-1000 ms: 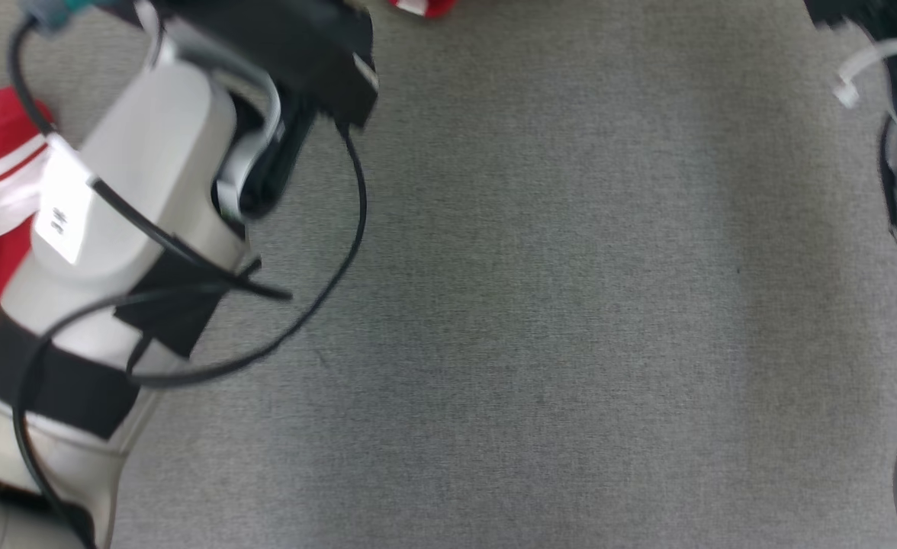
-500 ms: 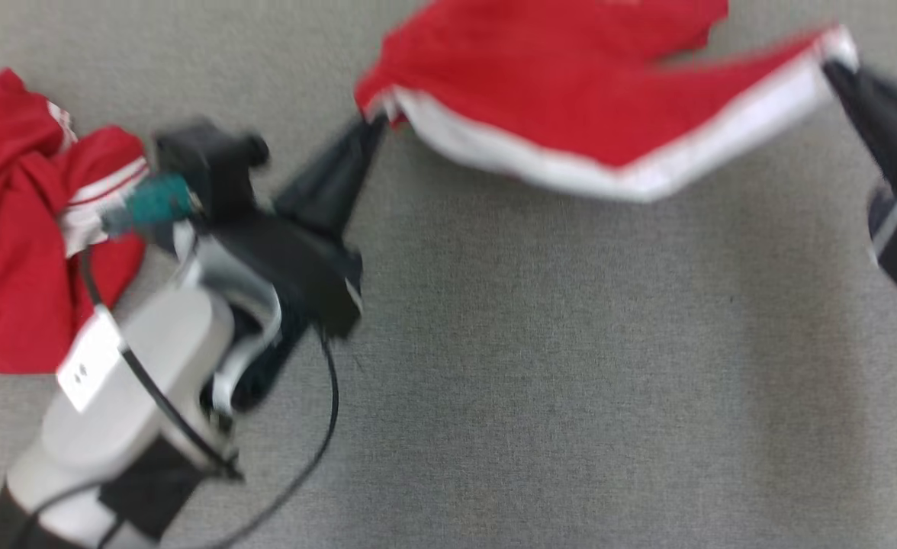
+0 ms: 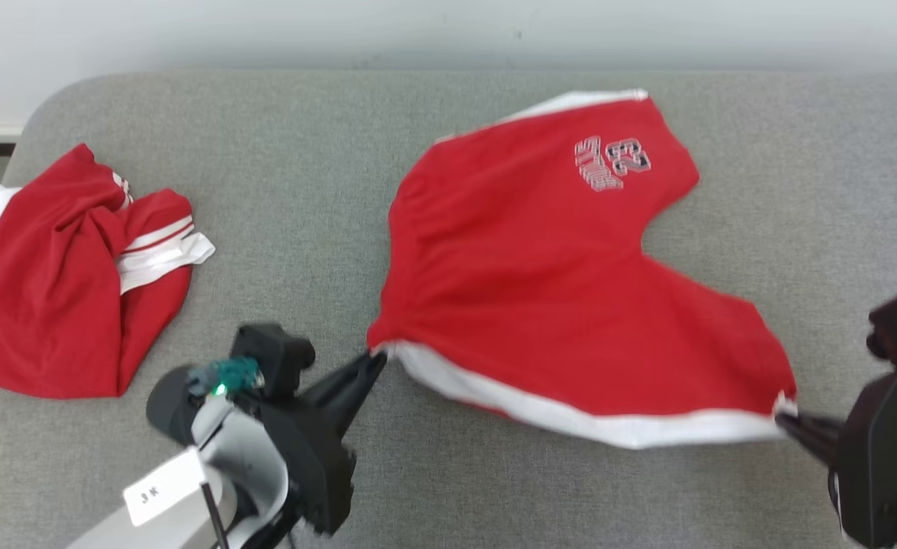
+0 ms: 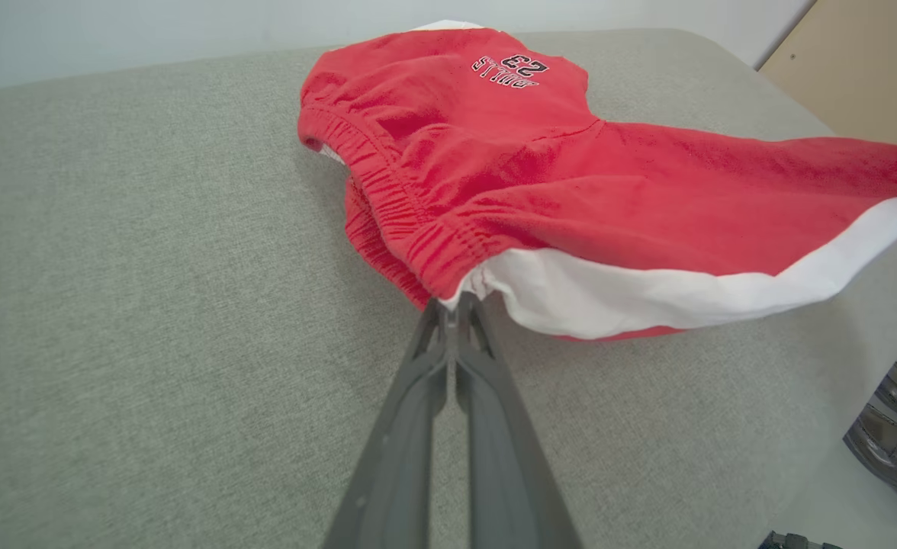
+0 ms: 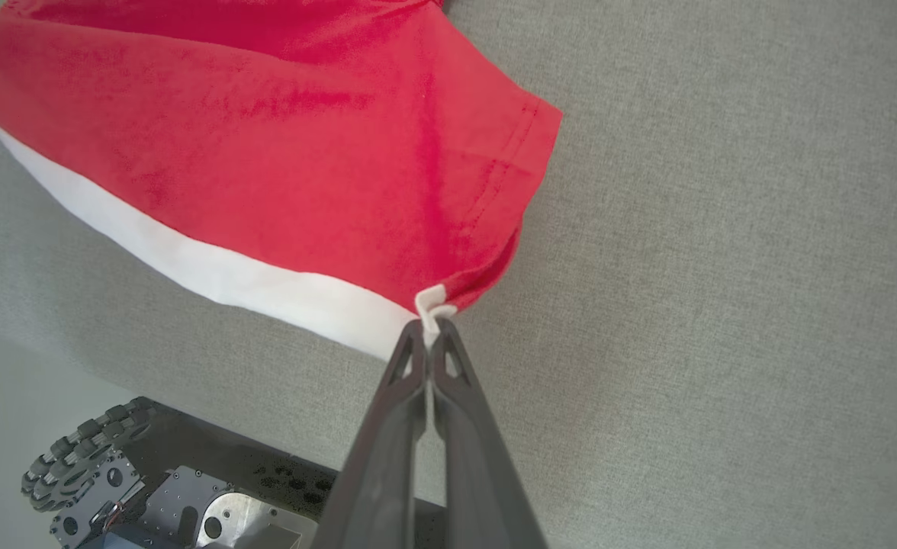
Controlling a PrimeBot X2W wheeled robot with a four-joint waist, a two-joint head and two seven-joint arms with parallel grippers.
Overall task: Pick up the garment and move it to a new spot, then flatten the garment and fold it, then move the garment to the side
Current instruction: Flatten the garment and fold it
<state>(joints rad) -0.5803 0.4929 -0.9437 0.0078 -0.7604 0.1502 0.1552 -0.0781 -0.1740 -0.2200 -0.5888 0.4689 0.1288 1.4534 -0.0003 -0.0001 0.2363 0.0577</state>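
The left claw (image 3: 376, 358) is clamping the waistband corner of the red shorts (image 3: 540, 290), the right claw (image 3: 784, 415) a hem corner, stretching the white stripe (image 3: 609, 428) between them, likely for flattening.

I've got the garment (image 3: 555, 290) on the table (image 3: 303, 152), right of centre, its far end with the printed number (image 3: 612, 162) resting on the surface. Its near edge is raised off the table between my two grippers. My left gripper (image 3: 378, 357) is pinching the near-left corner and my right gripper (image 3: 782, 415) is pinching the near-right corner. A second garment (image 3: 59, 282) lies bunched at the table's left end, well apart. A wall (image 3: 448, 30) runs behind the far edge.
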